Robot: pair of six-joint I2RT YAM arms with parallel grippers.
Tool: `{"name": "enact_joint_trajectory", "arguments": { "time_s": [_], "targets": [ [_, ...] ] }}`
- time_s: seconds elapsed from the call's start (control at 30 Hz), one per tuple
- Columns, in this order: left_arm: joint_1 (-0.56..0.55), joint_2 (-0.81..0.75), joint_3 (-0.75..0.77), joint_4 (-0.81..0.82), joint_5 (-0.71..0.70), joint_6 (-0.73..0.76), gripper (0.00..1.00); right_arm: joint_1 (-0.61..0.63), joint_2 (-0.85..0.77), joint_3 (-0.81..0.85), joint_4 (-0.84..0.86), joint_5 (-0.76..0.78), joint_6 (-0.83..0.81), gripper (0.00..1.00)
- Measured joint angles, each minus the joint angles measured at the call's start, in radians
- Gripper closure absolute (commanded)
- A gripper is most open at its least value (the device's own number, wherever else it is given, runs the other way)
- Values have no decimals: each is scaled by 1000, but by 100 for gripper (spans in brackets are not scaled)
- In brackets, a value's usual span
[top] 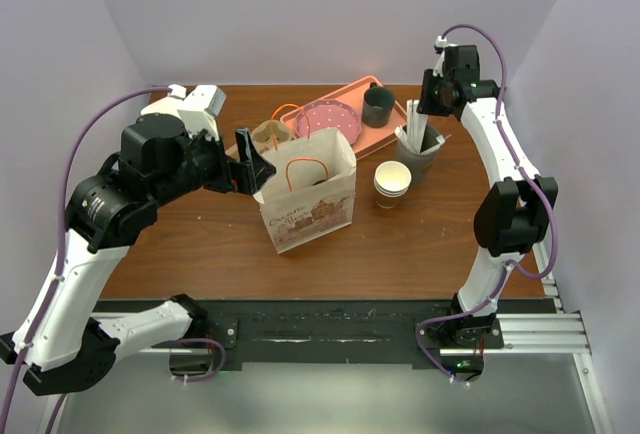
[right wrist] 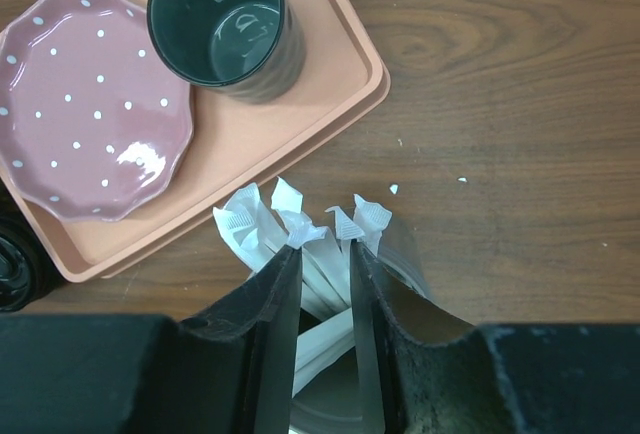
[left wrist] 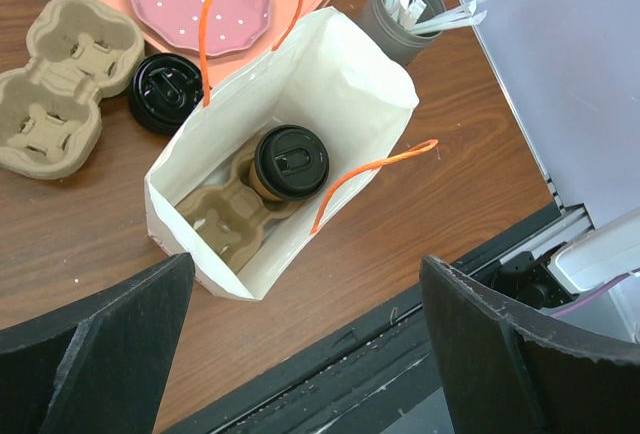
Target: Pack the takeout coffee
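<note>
Right end effector (right wrist: 323,254) is straddling straws (right wrist: 255,219), jaws nearly closed, grip unclear. Left end effector (left wrist: 305,264) is hovering wide open, empty, above the bag (left wrist: 340,54) holding the coffee (left wrist: 290,161).

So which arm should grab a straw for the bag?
Right. The right gripper sits over the grey cup, fingers either side of the wrapped straws. The left gripper hangs open above the bag, away from them.
</note>
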Motion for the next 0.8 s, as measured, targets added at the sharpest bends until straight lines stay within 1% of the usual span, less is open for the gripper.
{"name": "enact_joint_trajectory", "arguments": {
  "time_s": [0.27,0.57,0.63,0.8],
  "targets": [
    [0,12,-4,14,8,0,0,0,0,1,1,-31,-8,75],
    [0,14,-10,22,12,-11,0,0,2,1,1,-37,-9,76],
    [0,13,-11,22,13,-15,0,0,3,2,1,-37,-9,79],
    [0,11,-13,22,15,-26,0,0,17,19,0,-37,-16,78]
  ]
}}
